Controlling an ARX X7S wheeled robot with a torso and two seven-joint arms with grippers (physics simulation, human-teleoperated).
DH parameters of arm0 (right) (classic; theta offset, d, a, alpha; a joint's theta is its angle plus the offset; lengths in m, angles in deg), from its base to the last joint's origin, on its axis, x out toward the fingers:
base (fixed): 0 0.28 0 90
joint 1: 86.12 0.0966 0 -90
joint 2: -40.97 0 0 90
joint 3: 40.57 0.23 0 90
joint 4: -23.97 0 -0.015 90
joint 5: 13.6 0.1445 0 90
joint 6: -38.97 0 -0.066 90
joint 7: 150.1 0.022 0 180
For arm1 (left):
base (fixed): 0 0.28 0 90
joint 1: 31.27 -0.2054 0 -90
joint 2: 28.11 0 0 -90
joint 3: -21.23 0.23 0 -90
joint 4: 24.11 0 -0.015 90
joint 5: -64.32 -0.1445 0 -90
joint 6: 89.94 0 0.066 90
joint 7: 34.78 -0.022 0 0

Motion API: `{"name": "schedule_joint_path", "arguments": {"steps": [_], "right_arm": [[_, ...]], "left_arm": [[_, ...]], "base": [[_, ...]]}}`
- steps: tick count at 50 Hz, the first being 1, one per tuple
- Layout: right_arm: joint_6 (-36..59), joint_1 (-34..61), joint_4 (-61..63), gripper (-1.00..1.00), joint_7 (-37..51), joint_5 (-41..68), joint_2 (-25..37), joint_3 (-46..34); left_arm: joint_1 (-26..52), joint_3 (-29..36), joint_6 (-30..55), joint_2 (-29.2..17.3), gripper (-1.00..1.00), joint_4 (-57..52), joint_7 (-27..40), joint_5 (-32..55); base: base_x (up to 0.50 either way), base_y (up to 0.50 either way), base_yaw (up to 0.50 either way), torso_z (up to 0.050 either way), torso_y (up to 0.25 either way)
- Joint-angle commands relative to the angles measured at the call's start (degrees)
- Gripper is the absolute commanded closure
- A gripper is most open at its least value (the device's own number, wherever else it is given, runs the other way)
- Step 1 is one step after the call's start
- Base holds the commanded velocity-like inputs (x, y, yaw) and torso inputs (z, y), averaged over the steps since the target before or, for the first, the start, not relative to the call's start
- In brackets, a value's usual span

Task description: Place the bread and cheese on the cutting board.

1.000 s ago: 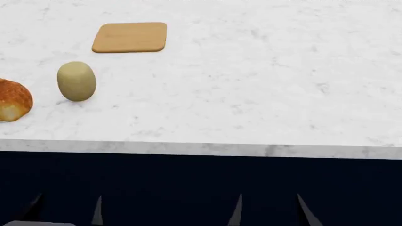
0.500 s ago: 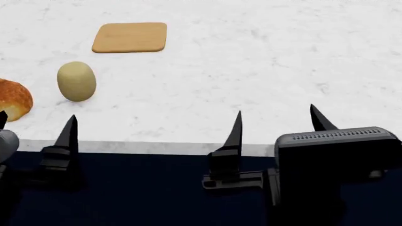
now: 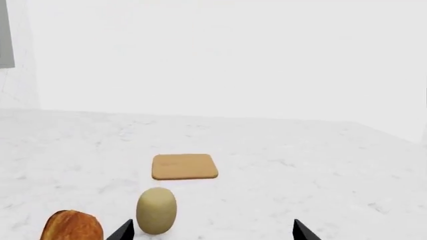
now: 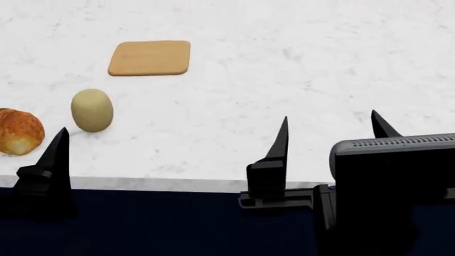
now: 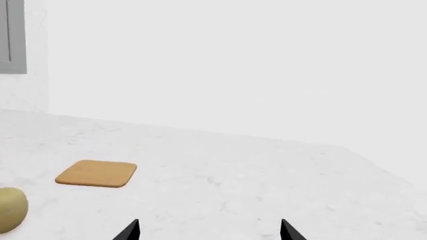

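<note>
Bread (image 4: 19, 131) and cheese (image 4: 91, 110) on white table (image 4: 299, 69) near its front edge, cutting board (image 4: 150, 57) behind them, left gripper (image 3: 210, 231) and right gripper (image 4: 329, 128) fingers wide apart, holding nothing

Bread (image 4: 20, 131): crusty golden loaf, left edge. Cheese (image 4: 91, 110): pale ovoid, beside it. Cutting board (image 4: 150, 57): flat, bare, upper left.

White marble counter (image 4: 299, 64), dark cabinet front (image 4: 163, 224), plain white wall (image 3: 227, 60).
</note>
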Motion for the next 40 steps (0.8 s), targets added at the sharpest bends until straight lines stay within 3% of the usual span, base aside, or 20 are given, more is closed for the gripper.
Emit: {"name": "schedule_joint_path", "arguments": {"steps": [1,20,27,40], "right_arm": [[1.3,-0.2,0.7,-1.0,1.3,3.0,-0.2,2.6],[-1.2,-1.9,-1.3,-1.0,3.4,4.5,1.3,1.0],[-2.7,-1.9,0.1,-1.0,3.1,5.5,1.6,1.8],[-5.6,-3.1,-0.2,-1.0,3.2,7.6,1.7,3.4]], "left_arm": [[0.2,-4.6,1.2,0.8,-1.0,-0.8,0.8,4.3],[-0.1,-3.9,-0.7,-0.8,-1.0,0.6,3.5,6.1],[3.4,-8.2,4.9,-0.5,-1.0,-0.3,8.6,13.2],[5.9,-10.0,4.1,-3.6,-1.0,3.5,23.6,31.4]], "base": [[0.0,0.0,0.0,0.05,0.0],[0.0,0.0,0.0,0.05,0.0],[0.0,0.0,0.0,0.0,0.0],[0.34,0.1,0.0,0.0,0.0]]}}
